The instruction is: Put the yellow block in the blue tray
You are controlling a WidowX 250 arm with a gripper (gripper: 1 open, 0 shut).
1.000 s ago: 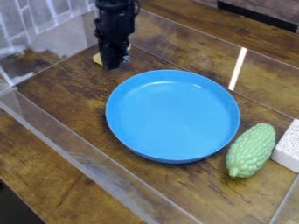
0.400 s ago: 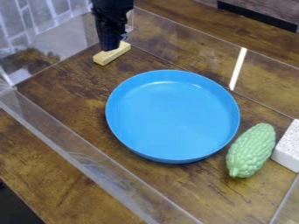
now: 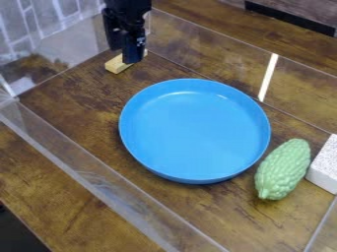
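Camera view shows the gripper (image 3: 128, 52) hanging with jaws spread and holding nothing, directly over the yellow block (image 3: 121, 65), which lies on the table beyond the blue tray's (image 3: 195, 129) far-left rim, long axis slanting from near-left to far-right.

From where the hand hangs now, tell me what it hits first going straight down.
Most likely the yellow block: the hand points down, open, right over it on the table. Depth is hard to judge from this one view.
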